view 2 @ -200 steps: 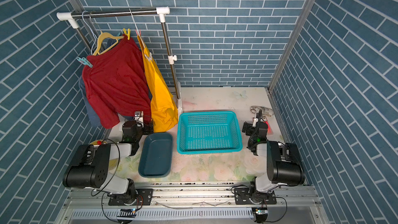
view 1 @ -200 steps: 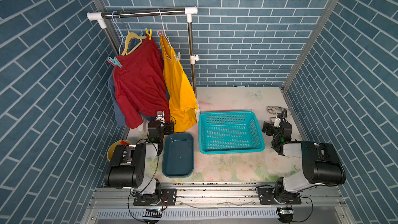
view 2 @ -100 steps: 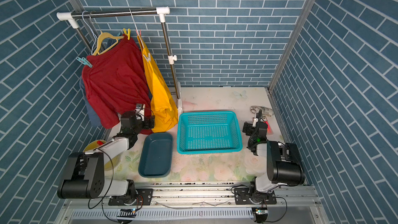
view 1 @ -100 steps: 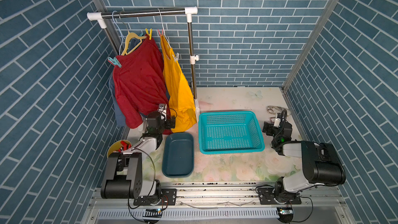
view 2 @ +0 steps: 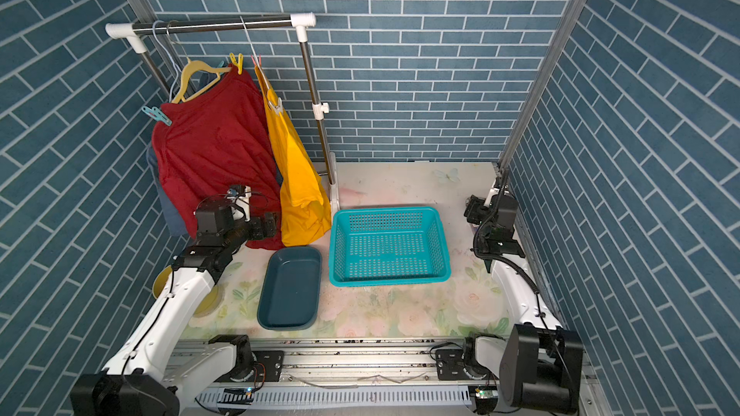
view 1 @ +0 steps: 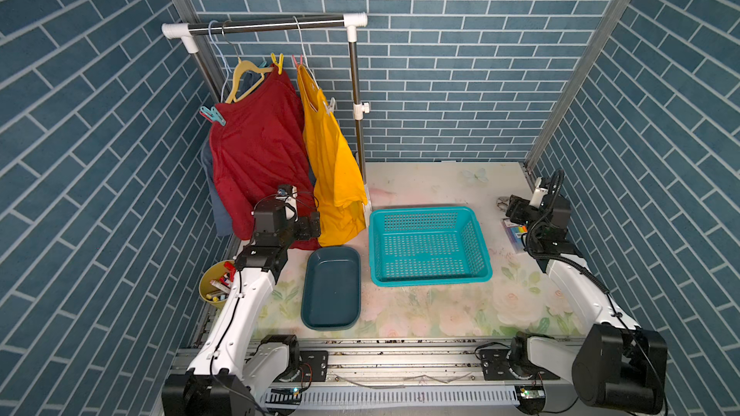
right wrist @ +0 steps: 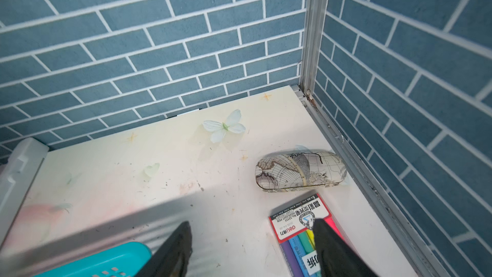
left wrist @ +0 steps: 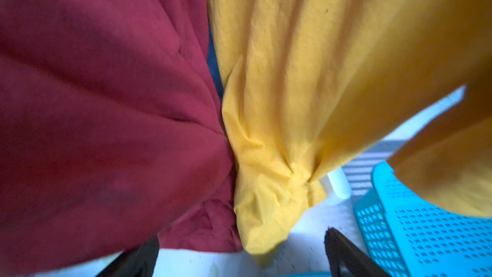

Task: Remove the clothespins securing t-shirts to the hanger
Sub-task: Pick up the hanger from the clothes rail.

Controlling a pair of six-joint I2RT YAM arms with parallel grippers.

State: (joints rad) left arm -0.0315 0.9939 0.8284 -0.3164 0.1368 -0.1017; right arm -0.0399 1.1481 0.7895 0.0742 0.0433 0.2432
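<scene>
Clothespins (view 1: 212, 115) clip the t-shirts (view 1: 256, 154) at my ten o'clock; my left tool (view 1: 313, 226) stands wide at their hems, right tool (right wrist: 252, 223) parted, empty.

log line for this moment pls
left jaws: open, empty, at hems of red t-shirt and yellow t-shirt | right jaws: open, empty, by highlighter pack | teal clothespin, yellow clothespin: clipped on
</scene>
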